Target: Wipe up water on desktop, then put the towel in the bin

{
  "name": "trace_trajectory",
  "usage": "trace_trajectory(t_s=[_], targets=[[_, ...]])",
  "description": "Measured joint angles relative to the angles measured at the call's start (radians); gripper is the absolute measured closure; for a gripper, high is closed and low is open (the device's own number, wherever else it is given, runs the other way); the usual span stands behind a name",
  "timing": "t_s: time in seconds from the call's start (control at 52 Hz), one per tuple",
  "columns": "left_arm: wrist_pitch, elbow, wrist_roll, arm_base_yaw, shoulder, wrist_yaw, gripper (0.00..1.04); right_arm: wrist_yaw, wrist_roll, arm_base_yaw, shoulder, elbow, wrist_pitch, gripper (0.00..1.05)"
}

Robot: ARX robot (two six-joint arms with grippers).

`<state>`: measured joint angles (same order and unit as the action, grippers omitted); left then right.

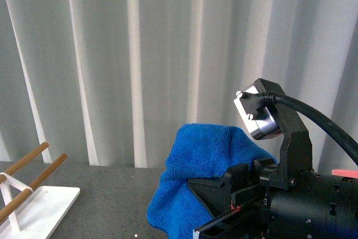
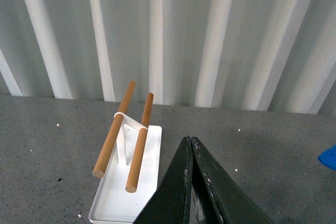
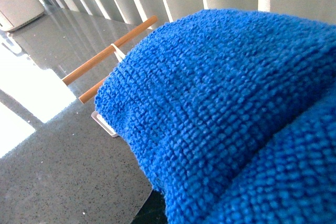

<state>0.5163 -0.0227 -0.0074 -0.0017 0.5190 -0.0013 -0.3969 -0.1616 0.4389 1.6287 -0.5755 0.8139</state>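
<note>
**Blue towel held up by the right arm; left jaws closed and empty**

The right gripper [image 1: 219,193] has its jaws clamped on the towel [image 1: 198,166]. The bright blue cloth bunches up over the jaws and hangs down in front of them, its top rising before the white pleated curtain [image 1: 140,54]. Whether its lowest fold touches the surface [image 1: 112,194] cannot be told from the front view. In the right wrist view the towel [image 3: 220,103] fills most of the picture, with the speckled grey surface [image 3: 52,171] below it.

The left gripper [image 2: 190,143] hangs over the surface [image 2: 262,145] with its jaws pressed together and nothing between them. A small corner of the towel [image 2: 329,157] shows at the edge of that view, well apart from the left gripper.

A flat white tray [image 1: 53,202] stands on the surface to the robot's left of the towel, carrying two wooden rods [image 1: 28,160] on a white support. In the left wrist view the tray [image 2: 113,203] sits just beside the closed jaws, its rods [image 2: 113,135] lying parallel.
</note>
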Motion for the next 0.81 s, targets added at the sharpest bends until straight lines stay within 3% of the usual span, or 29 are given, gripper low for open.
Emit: trace_trajectory(t_s=[0.808], targets=[[-0.298,0.0,0.0,0.0,-0.305,0.0,1.01,-0.008,0.012,-0.013,-0.002,0.009,-0.003,0.99]])
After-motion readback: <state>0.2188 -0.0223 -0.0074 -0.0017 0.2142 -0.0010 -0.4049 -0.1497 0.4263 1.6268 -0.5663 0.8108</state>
